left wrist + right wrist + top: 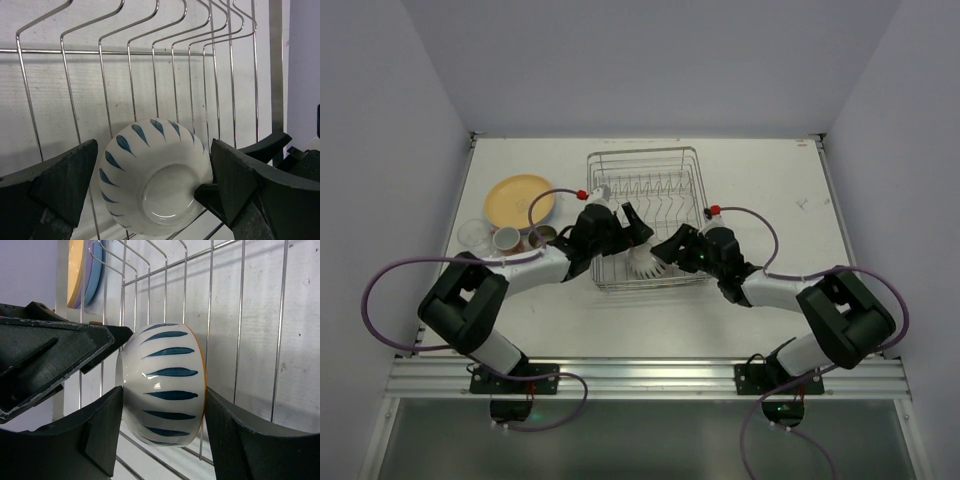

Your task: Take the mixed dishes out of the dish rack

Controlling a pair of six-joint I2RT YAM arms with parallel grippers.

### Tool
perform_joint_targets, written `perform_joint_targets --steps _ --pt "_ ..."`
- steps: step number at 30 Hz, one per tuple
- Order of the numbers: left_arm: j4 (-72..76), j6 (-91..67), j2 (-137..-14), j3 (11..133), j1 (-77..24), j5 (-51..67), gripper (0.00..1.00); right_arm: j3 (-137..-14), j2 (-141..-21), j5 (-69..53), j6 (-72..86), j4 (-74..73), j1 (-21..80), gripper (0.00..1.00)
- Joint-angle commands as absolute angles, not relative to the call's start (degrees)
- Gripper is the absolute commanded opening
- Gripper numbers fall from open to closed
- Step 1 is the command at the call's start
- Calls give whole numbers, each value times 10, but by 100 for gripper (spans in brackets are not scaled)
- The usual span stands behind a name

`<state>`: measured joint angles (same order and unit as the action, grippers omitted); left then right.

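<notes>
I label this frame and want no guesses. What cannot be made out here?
Top view: the white bowl is mostly covered by the left hand and right hand.
Wrist views: whether either hand truly grips the bowl is unclear.
Top view: the lower plates are hidden under the yellow-orange plate.

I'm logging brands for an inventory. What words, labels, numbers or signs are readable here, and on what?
None readable. The white bowl bears only blue leaf-shaped strokes, the dish rack is bare wire, and a faint dark mark on the table is too small to read.
</notes>
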<state>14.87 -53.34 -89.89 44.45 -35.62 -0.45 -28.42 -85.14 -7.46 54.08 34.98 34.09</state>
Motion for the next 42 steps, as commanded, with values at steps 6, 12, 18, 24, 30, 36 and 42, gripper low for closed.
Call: perform_joint_targets --steps 6,12,18,24,30,36,42 --pt "64 -474 -832 521 -322 -47 100 -366 -756 25 440 208 377 1" --pt "4 -443 -744 541 -274 -59 100 -425 -742 76 400 102 395 0" --pt "-47 -418 -672 552 -250 -47 100 -488 -750 138 358 17 406 0" --pt "-87 -403 -637 564 -250 -42 100 -562 -757 189 318 -86 410 0" --pt "-98 -398 -617 551 -250 -45 100 -649 -760 282 255 -181 413 0" --pt "-105 -395 -609 545 -250 -43 100 -712 -783 297 214 -248 414 0" --pt "-88 -401 -623 530 -250 -19 100 -668 -781 205 278 -224 397 28"
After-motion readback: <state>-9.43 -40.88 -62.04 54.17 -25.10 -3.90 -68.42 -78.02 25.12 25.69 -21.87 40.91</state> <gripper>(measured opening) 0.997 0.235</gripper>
